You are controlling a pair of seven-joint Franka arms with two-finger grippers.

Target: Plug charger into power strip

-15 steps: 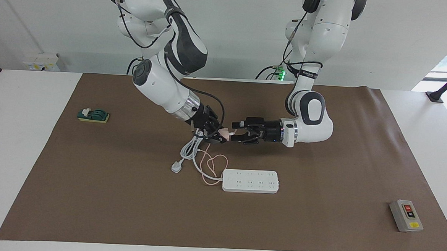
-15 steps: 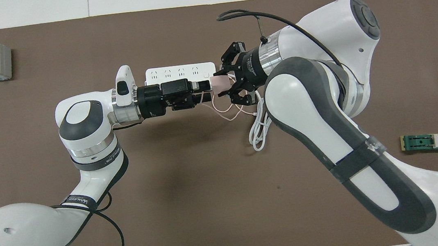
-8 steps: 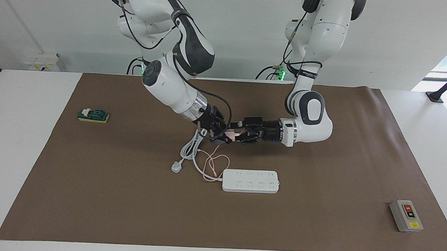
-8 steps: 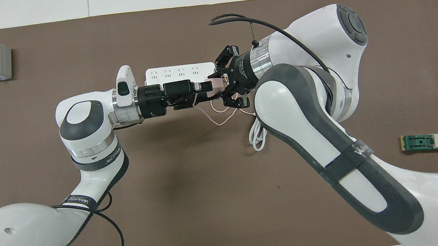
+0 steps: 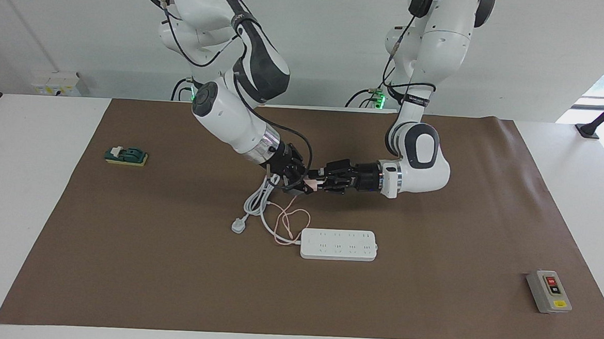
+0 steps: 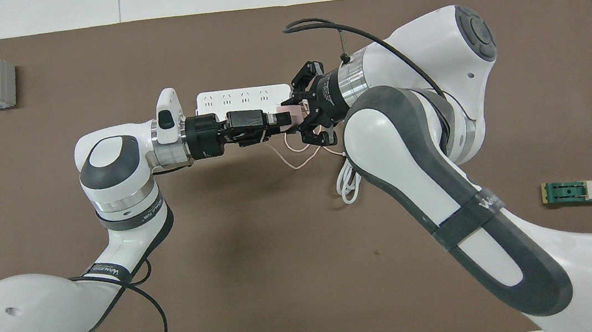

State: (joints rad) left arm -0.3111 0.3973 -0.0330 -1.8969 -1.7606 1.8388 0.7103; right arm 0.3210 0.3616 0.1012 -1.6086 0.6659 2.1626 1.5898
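The pale-pink charger hangs in the air between both grippers, over the mat a little nearer to the robots than the power strip. My right gripper is shut on it. My left gripper meets it end-on, its fingers closed in on the cube. From overhead the charger shows between the left gripper and the right gripper. Its thin pink cable loops down onto the mat beside the strip. The strip lies flat, partly covered by the left arm.
The strip's thick white cord lies coiled under the right wrist and ends in a white three-pin plug. A grey button box sits at the left arm's end. A green block sits at the right arm's end.
The right arm brought the charger toward the left gripper. The left gripper's fingers went from wide open to closed in on the charger.
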